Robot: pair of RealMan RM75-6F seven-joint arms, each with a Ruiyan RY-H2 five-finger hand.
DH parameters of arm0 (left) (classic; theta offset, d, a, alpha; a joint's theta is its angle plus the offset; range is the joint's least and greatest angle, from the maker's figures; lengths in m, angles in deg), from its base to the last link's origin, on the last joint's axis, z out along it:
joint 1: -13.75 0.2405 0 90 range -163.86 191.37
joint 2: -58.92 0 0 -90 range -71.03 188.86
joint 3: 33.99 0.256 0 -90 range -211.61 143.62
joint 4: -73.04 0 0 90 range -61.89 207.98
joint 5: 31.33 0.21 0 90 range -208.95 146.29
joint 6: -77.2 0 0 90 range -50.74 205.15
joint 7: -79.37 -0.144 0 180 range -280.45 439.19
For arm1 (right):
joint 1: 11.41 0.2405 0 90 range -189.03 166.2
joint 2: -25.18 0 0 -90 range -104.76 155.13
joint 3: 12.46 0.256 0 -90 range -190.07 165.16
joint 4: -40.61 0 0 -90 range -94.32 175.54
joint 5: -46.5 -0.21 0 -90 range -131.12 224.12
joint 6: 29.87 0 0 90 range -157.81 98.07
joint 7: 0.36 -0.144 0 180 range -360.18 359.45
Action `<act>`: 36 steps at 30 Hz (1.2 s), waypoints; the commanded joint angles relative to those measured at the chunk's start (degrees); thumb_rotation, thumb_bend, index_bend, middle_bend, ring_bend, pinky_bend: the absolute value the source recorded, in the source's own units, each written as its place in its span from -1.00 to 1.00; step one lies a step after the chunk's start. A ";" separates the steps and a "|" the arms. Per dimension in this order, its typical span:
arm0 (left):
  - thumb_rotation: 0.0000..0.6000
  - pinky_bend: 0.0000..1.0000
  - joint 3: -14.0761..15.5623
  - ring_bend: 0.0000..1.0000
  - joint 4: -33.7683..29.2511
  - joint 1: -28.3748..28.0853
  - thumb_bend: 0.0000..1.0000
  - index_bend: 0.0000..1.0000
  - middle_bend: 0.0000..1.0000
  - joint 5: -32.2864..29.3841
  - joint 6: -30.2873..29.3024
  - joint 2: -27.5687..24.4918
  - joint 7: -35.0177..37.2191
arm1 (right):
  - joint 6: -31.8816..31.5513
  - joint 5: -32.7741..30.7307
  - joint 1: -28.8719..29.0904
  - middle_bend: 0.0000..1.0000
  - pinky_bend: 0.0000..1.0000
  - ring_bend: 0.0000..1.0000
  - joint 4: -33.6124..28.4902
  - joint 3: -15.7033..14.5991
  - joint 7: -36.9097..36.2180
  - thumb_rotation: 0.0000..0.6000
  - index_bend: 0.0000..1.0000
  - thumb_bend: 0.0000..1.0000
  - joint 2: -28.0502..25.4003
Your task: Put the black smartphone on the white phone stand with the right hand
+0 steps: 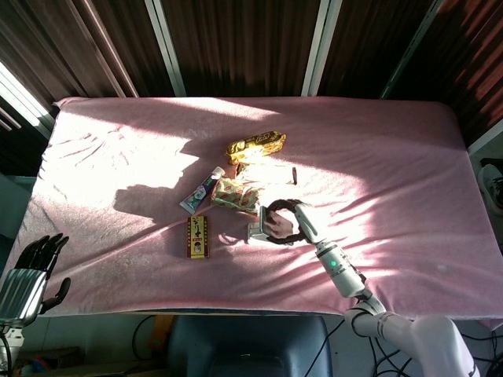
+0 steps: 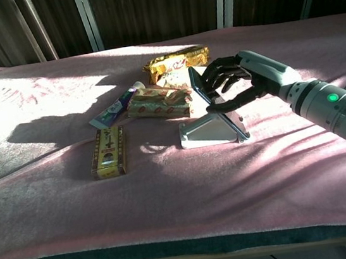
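Note:
The black smartphone [image 2: 199,88] leans tilted on the slope of the white phone stand [image 2: 209,132], near the middle of the pink table. My right hand [image 2: 236,83] holds it, fingers curled behind its upper edge and thumb against its lower end. From the head view the right hand [image 1: 284,221] covers most of the phone, and the stand [image 1: 256,230] shows at its left. My left hand [image 1: 31,269] hangs off the table's front left corner, fingers apart, holding nothing.
Just behind the stand lie a snack packet [image 2: 158,102], a toothpaste tube [image 2: 114,109] and a gold snack pack [image 2: 175,59]. A yellow box [image 2: 108,152] sits to the stand's left. A small dark object [image 1: 295,174] lies farther back on the pink cloth [image 1: 393,173].

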 commanded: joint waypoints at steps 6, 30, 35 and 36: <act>1.00 -0.76 0.12 -0.88 0.45 0.06 -0.18 -1.00 -0.85 0.37 -0.31 0.17 0.42 | 1.89 -1.19 -0.65 -0.46 -0.37 -0.70 -4.73 0.21 3.19 1.00 -1.00 -0.61 -3.13; 1.00 -0.76 -1.04 -0.93 0.88 0.64 -0.18 -1.00 -0.95 -1.49 -1.39 0.96 -1.01 | -29.87 -7.78 -33.43 -1.00 -1.00 -1.00 -48.39 -11.08 55.55 1.00 -1.00 -0.69 -37.71; 1.00 -0.76 -0.94 -0.94 0.66 0.64 -0.17 -1.00 -0.96 -1.24 -1.38 1.20 -1.98 | -31.83 -4.57 -35.44 -1.00 -1.00 -1.00 -47.48 -11.47 55.46 1.00 -1.00 -0.69 -37.99; 1.00 -0.76 -0.91 -0.94 0.61 0.61 -0.18 -1.00 -0.96 -1.16 -1.33 1.25 -2.18 | -32.38 -4.22 -35.68 -1.00 -1.00 -1.00 -47.60 -11.03 54.92 1.00 -1.00 -0.69 -38.08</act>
